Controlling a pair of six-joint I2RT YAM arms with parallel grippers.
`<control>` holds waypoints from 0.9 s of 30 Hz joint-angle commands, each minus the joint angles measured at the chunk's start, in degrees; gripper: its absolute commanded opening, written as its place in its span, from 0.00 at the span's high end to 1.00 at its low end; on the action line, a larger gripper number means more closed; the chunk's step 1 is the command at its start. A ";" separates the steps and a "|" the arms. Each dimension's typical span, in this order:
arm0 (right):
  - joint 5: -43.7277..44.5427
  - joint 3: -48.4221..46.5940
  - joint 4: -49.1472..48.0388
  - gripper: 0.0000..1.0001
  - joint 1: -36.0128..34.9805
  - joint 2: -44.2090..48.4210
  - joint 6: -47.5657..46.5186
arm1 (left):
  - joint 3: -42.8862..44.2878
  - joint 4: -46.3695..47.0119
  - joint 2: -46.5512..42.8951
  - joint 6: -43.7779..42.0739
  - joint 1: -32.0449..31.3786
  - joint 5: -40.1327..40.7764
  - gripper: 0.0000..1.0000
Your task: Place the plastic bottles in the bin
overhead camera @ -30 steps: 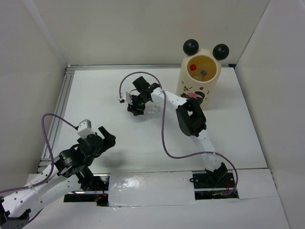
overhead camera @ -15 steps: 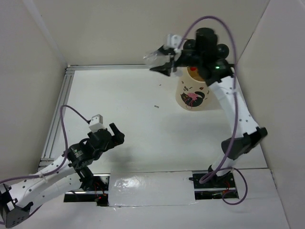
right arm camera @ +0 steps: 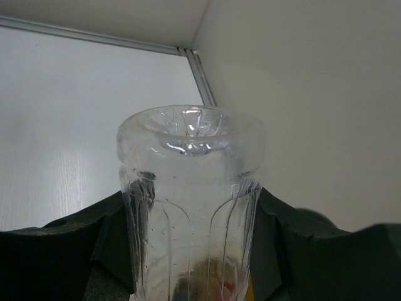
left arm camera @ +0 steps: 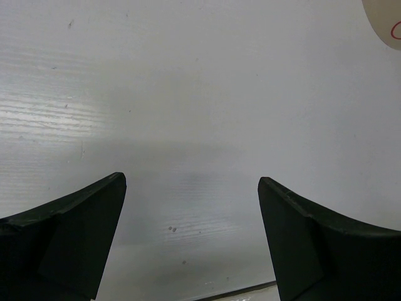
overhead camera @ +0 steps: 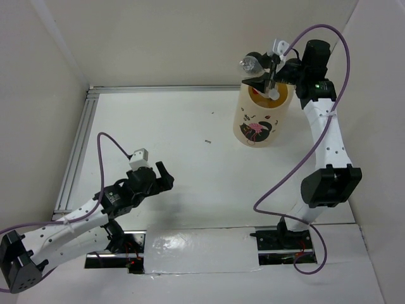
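Note:
The bin is a tall cream-yellow cylinder with a pink-and-black print, standing at the far right of the table. My right gripper is raised over its rim and shut on a clear unlabelled plastic bottle. In the right wrist view the bottle fills the middle between the dark fingers, its base pointing away. One black ball ear shows behind the bottle. My left gripper is open and empty, low over the near left of the table. No other bottles show on the table.
White walls enclose the table on three sides, with an aluminium rail along the left and far edges. The bin's cream edge shows at the top right of the left wrist view. A purple cable hangs from the right arm.
My right arm has lifted the clear bottle from the middle of the table and carried it right, to above the bin's rim. My left gripper has shifted a little to the right.

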State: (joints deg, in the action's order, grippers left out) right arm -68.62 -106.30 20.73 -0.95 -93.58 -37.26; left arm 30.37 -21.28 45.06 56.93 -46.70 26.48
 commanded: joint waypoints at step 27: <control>16.01 1.09 16.60 0.00 9.48 7.70 12.72 | 6.71 11.93 6.44 -12.00 -0.76 -5.20 0.01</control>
State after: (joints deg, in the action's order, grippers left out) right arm -64.25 -103.13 32.36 9.21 -93.51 -35.22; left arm 34.24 -17.17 50.13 52.07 -47.18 24.47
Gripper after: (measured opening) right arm 0.999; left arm 0.992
